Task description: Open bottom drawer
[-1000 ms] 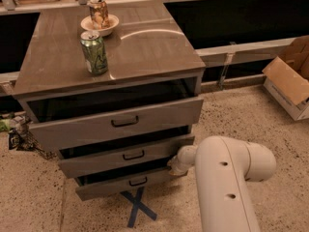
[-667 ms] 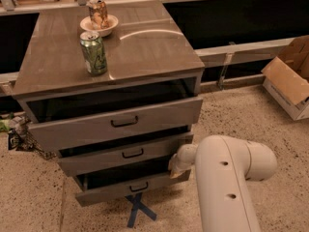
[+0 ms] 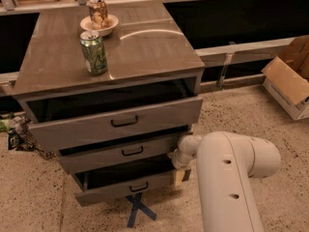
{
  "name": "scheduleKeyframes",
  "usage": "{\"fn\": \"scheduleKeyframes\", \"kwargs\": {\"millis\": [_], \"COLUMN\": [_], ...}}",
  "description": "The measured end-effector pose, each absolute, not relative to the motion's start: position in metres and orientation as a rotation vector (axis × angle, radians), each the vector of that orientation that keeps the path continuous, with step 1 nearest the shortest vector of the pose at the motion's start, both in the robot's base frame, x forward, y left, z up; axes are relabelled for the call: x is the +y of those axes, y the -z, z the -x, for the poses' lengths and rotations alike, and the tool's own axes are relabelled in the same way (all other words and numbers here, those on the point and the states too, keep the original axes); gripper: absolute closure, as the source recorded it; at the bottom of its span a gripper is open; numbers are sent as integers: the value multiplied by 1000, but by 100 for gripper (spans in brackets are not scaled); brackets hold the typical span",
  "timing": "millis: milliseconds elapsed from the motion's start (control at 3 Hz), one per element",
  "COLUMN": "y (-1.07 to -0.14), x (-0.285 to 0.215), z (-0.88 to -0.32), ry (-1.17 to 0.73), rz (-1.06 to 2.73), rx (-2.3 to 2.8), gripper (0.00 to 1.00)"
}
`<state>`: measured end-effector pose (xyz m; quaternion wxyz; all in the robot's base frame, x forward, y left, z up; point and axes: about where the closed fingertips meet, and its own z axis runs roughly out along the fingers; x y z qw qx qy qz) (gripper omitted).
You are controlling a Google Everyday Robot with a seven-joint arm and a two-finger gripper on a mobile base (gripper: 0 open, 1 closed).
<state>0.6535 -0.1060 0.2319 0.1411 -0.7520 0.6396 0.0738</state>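
The bottom drawer [image 3: 111, 191] is the lowest and narrowest of three grey-brown drawers in the cabinet [image 3: 145, 47]. It stands pulled out some way, with a dark gap above its front and a small black handle [image 3: 139, 187]. My gripper [image 3: 180, 174] is at the right end of that drawer's front, just left of my white arm [image 3: 231, 178].
The middle drawer [image 3: 120, 153] and top drawer [image 3: 116, 122] stand slightly out. A green can [image 3: 94, 52] and a bowl holding another can [image 3: 99, 21] sit on the cabinet top. A blue tape cross [image 3: 139, 210] marks the floor. A cardboard box [image 3: 289, 81] lies at right.
The bottom drawer has slid further out toward the camera, and its front now sits lower in view. My gripper has risen a little and opened wide.
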Motion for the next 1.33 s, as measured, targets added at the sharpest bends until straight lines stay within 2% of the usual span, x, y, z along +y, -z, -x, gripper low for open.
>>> {"fn": "scheduleKeyframes", "kwargs": {"millis": [333, 667, 1333], "y": [-232, -240, -241], "x": [-106, -105, -103], "z": [-653, -647, -649], "ry": [-213, -248, -191], "rz": [2171, 2165, 2146], "rx": [1847, 1874, 1869], "gripper": [25, 56, 100]}}
